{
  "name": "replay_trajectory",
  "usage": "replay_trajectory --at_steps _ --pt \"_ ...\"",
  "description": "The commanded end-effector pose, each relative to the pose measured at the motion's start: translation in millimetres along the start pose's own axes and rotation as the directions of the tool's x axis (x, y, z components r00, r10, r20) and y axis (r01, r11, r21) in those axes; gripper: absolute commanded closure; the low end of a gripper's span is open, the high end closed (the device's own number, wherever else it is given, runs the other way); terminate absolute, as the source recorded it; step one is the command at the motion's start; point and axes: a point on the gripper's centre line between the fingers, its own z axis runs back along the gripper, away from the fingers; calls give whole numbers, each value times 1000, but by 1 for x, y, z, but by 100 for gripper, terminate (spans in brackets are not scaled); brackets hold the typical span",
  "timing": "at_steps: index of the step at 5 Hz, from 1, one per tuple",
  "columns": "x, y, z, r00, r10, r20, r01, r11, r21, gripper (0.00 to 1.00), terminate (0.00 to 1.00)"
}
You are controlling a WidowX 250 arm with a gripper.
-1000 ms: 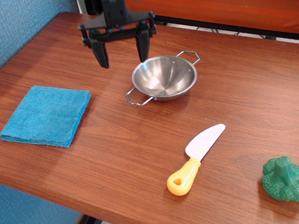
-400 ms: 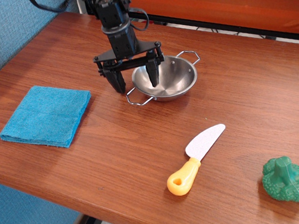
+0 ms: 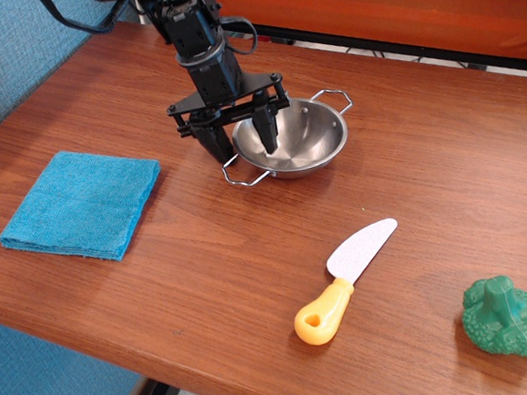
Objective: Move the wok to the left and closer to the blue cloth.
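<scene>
Seen from the front and above: a brown wooden table (image 3: pixel 205 270) with a black robot arm (image 3: pixel 192 35) reaching down from the far left. Gripper (image 3: pixel 242 139) lowered over the left rim of the wok (image 3: pixel 293 138), with jaws apart, one finger (image 3: pixel 217 144) outside the rim on the left, the other finger inside the bowl. Not closed on the rim; whether either finger touches the metal cannot be told.

Wok standing upright on the table, a little far of the middle, shiny steel, with one wire loop handle (image 3: pixel 242 172) toward the near left and the other (image 3: pixel 332 98) toward the far right.

Blue cloth (image 3: pixel 82 203) lying flat and folded near the left edge of the table, well apart from the wok, with bare wood between them.

Nearer and to the right of the wok, well apart from it: a toy knife (image 3: pixel 345 282) with yellow handle and pale blade, lying slanted, handle toward the near side. Further right, near the near right corner: a green toy vegetable (image 3: pixel 503 317), looking like broccoli.

Behind the table on the far side, an orange panel (image 3: pixel 394 4); on the left, a blue textured wall (image 3: pixel 2 46).
</scene>
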Motion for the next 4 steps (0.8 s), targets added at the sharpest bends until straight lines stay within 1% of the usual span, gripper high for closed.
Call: replay_trajectory --at_steps 1,3,4 --pt "4 -1 17 998 -13 53 15 999 -30 100 0" --pt "14 -6 41 994 29 110 -19 996 -87 100 0" --pt "24 3 59 982 102 159 -93 994 -63 100 0"
